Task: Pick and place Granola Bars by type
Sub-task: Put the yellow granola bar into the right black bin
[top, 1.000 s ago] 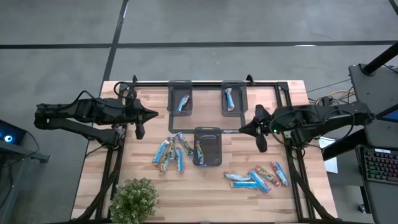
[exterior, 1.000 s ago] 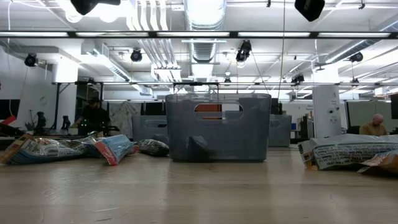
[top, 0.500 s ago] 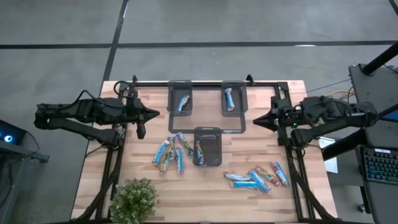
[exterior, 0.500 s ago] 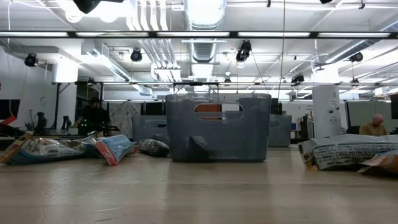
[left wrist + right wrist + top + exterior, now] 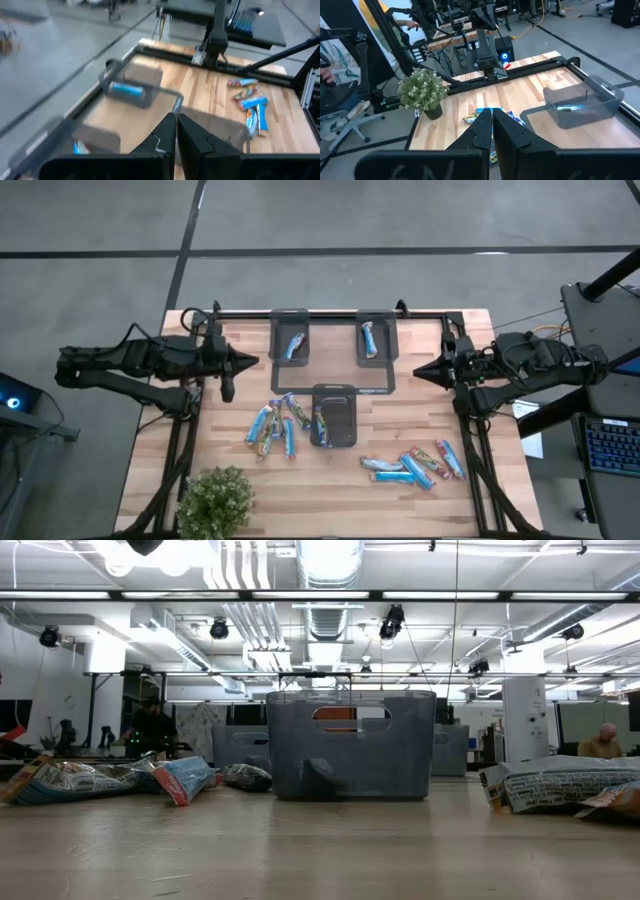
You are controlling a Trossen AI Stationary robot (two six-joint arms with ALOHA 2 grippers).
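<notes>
Left gripper: we find the left gripper over the table's left edge, fingers pressed together, holding nothing.
Table: a light wooden table with a black frame carries everything.
Plant: a small green potted plant stands at the table's front left corner.
Left cluster: several light-blue wrapped granola bars lie in a loose pile left of the table's centre.
Trays: we note two dark grey rectangular plastic trays at the far edge, the left tray and the right tray, each holding one blue bar; a third centre tray sits at the table's centre with one bar against its left wall.
Right cluster: more granola bars, blue with some red and brown, lie near the front right edge.
Right gripper: the right gripper sits over the table's right edge, fingers closed together, empty.
</notes>
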